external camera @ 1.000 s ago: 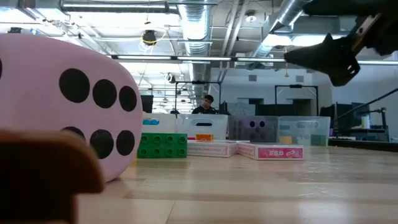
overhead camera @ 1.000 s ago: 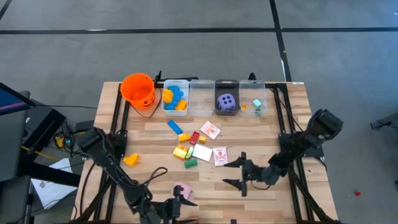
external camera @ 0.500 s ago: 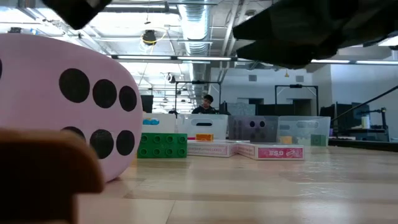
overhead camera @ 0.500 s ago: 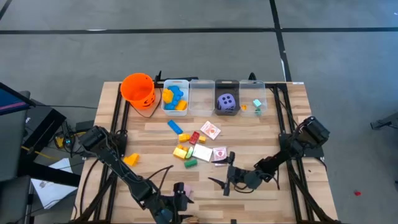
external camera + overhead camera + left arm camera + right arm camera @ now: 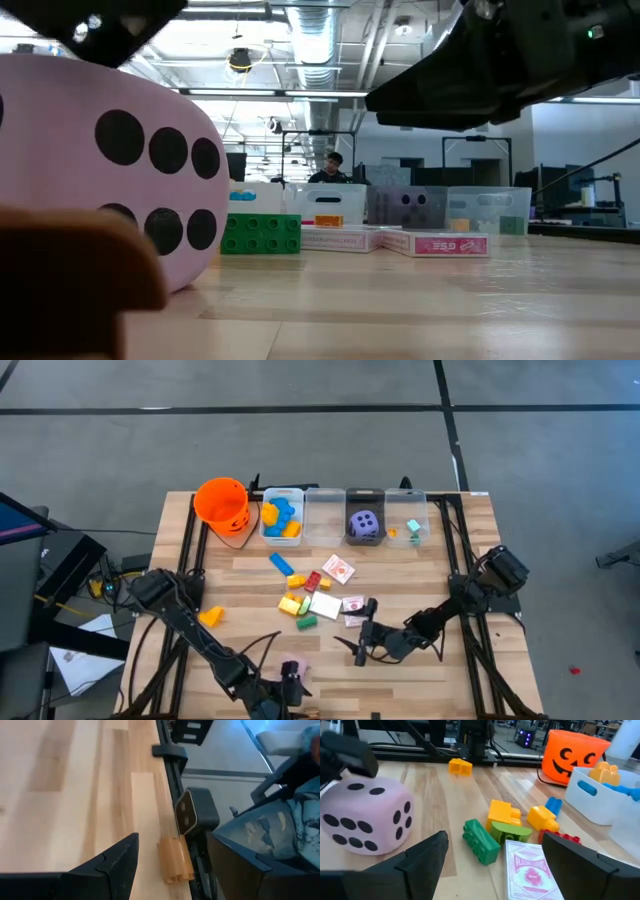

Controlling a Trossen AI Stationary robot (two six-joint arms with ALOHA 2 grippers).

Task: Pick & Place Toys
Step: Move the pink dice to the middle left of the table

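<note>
With its fingers spread and holding nothing, the right claw [image 5: 356, 643] hangs low beside the loose blocks, so it should square up over the green block [image 5: 481, 840] before closing, while the left claw [image 5: 283, 678], open, waits by the pink die [image 5: 364, 815] at the bench's near edge.

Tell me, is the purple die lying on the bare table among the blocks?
No, in the high view the purple die sits inside a dark grey bin at the far edge of the table.
</note>
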